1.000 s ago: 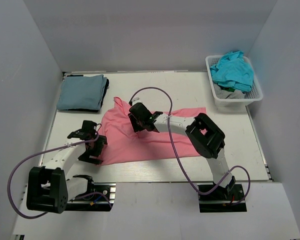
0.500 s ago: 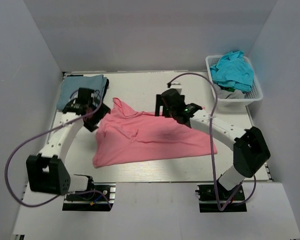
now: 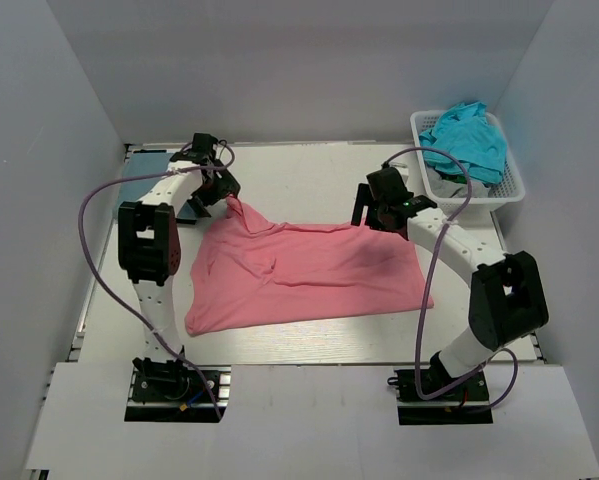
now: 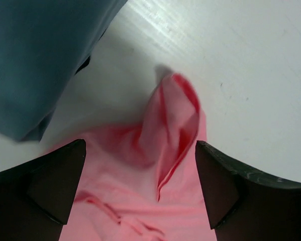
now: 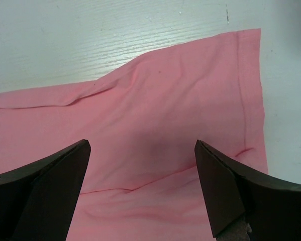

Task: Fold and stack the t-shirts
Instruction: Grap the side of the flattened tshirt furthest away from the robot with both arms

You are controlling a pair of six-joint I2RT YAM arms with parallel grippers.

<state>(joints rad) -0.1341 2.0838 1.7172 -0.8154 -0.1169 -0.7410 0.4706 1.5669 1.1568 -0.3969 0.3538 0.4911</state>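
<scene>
A salmon-pink t-shirt (image 3: 299,275) lies spread on the white table, rumpled at its far left corner. My left gripper (image 3: 219,188) is open and empty above that raised corner (image 4: 173,120). My right gripper (image 3: 372,212) is open and empty above the shirt's far right corner (image 5: 240,55), jaws wide over flat cloth (image 5: 155,150). A folded grey-blue t-shirt (image 3: 144,180) lies at the far left on a dark one; it also shows in the left wrist view (image 4: 34,55). A teal t-shirt (image 3: 466,140) and a grey one (image 3: 457,186) sit in the basket.
The white lattice basket (image 3: 509,190) stands at the far right corner. Grey walls enclose the table (image 3: 309,170) on three sides. Purple cables loop from both arms.
The left arm swung from the shirt's left edge, the right from nearer its middle, toward the far edge. The left gripper went to the far left corner, the right to the far right corner. The shirt still lies spread.
</scene>
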